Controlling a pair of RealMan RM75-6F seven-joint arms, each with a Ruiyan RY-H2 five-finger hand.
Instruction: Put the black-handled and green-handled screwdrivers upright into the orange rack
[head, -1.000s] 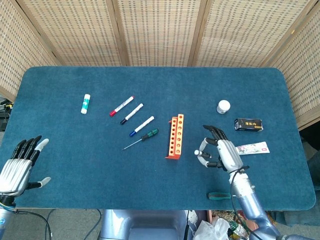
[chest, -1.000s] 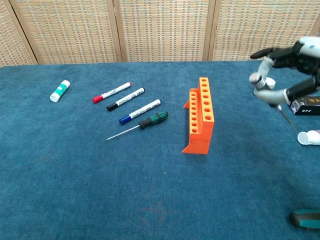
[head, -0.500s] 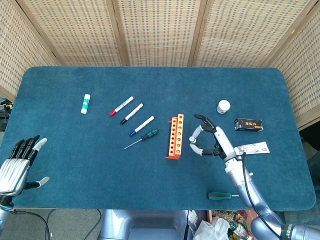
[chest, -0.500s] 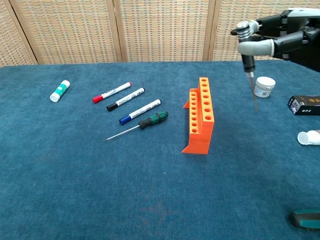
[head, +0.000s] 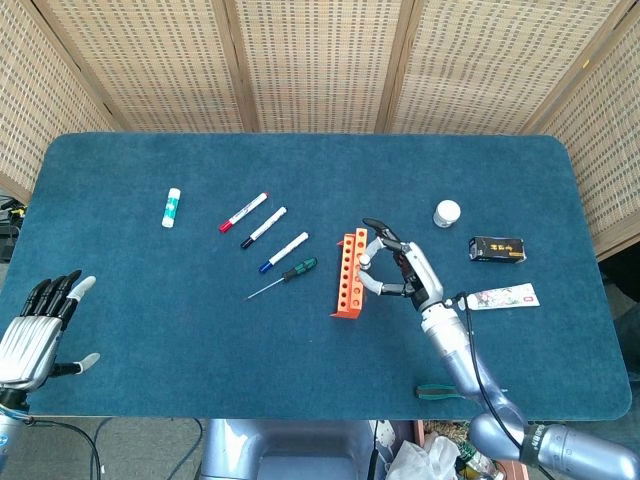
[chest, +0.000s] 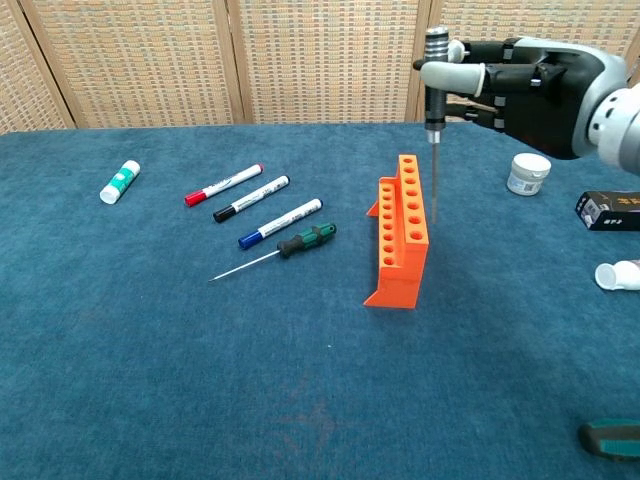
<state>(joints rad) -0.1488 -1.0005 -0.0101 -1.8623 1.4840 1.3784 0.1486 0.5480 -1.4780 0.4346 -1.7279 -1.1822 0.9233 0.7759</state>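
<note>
Two robot hands are in sight above a bench (head: 120, 300) covered in dark blue carpet-like cloth. The right robot hand (head: 400, 272) (chest: 530, 82), silver and black, pinches a slim black-handled screwdriver (chest: 435, 110) between thumb and fingertips. The tool hangs upright with its thin metal shaft pointing down, just beside the right edge of the orange plastic rack (head: 350, 273) (chest: 400, 240). In the chest view the tip sits level with the rack's upper row of holes, but I cannot tell whether it has entered one. The rack is a stepped block with two rows of round holes, standing near the middle of the bench.

The green-and-black-handled screwdriver (head: 284, 277) (chest: 277, 250) lies flat on the cloth just left of the rack, its shaft pointing away to the left, well apart from both robot hands. Beside it lie three white marker pens in a slanted row: one with a red cap (head: 243, 212) (chest: 222, 184), one with a black cap (head: 263, 227) (chest: 250, 198), one with a blue cap (head: 284, 252) (chest: 279, 223). Further left is a small white and green tube (head: 171, 207) (chest: 119, 181).

The left robot hand (head: 35, 332) hovers at the near left corner, fingers spread apart, holding nothing.

To the right sit a small white jar (head: 447, 213) (chest: 527, 173) and a black box (head: 497, 248) (chest: 608, 209). Another green-handled tool (head: 437, 391) (chest: 611, 438) lies at the near right edge.
</note>
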